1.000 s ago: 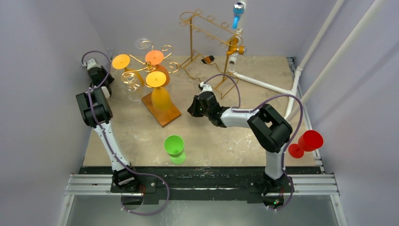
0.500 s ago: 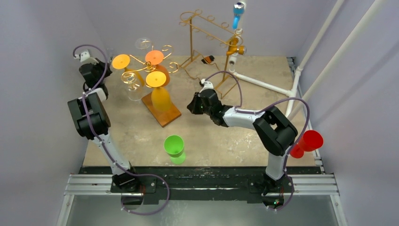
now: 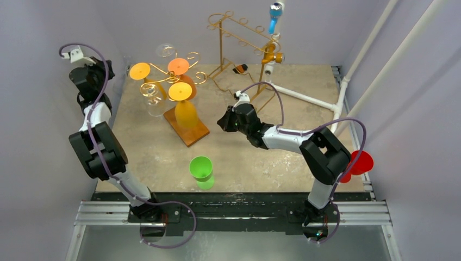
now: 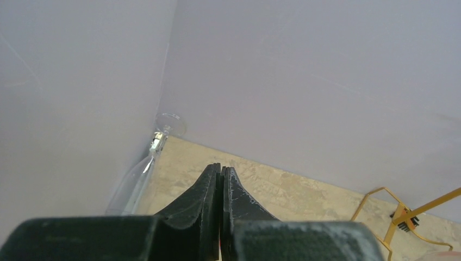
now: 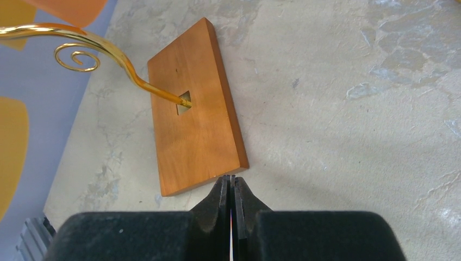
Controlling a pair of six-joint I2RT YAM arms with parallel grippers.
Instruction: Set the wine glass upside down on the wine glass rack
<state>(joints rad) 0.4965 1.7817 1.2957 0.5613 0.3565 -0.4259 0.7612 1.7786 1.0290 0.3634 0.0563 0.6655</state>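
Note:
The gold spiral wine glass rack [image 3: 163, 80] stands on a wooden base [image 3: 187, 129] [image 5: 193, 130]. Orange glasses [image 3: 185, 106] and a clear wine glass [image 3: 154, 101] hang from it upside down. A green wine glass [image 3: 201, 169] stands upright on the table, apart from both arms. My left gripper [image 3: 106, 68] [image 4: 222, 167] is raised at the far left, shut and empty. In the left wrist view a clear glass [image 4: 142, 175] shows foot-up by the wall corner. My right gripper [image 3: 222, 123] [image 5: 232, 176] is shut and empty, just off the base's near corner.
A second gold rack [image 3: 239, 38] stands at the back with a blue and orange fixture [image 3: 273, 32] beside it. White pipes [image 3: 304, 97] cross the back right. A red glass [image 3: 353, 165] stands at the table's right edge. Walls close in on the left and back.
My left arm has risen and swung left, away from the rack, and its jaws have closed. The right arm has shifted only slightly.

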